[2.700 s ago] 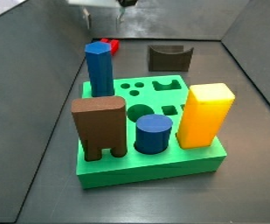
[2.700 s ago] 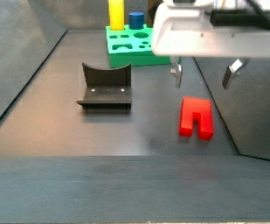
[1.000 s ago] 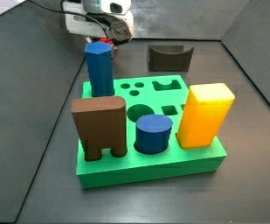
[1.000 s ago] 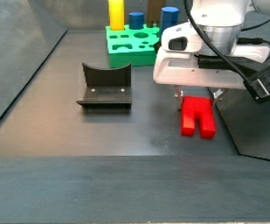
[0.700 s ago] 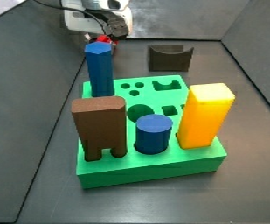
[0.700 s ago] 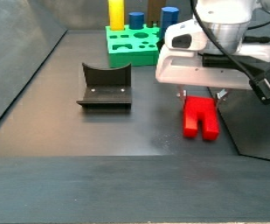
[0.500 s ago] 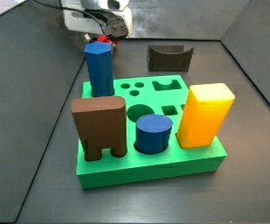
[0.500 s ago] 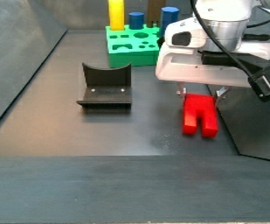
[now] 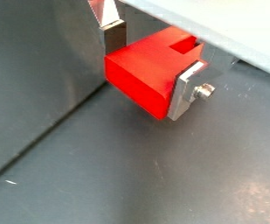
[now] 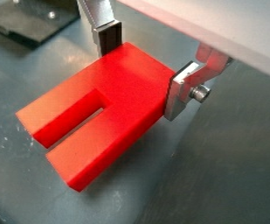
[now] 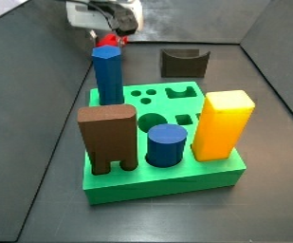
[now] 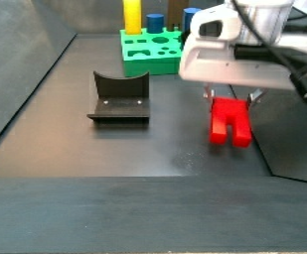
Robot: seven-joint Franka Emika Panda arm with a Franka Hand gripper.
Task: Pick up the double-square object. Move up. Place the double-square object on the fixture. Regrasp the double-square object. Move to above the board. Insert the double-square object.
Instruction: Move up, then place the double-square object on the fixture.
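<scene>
The double-square object is a bright red forked block, and my gripper is shut on its solid end. Both wrist views show the silver fingers pressed against its two sides, with the block and its slot reaching out past the gripper. In a side view the gripper hangs at the back left with the red piece under it. The dark fixture sits on the floor to the side, apart from the gripper. The green board lies in front.
On the board stand a blue hexagonal column, a brown legged block, a blue cylinder and a yellow block. The fixture stands behind the board. Grey walls close in the floor on both sides.
The gripper came down over the red piece and closed on it. Over the last half second it has risen a little, carrying the piece with it.
</scene>
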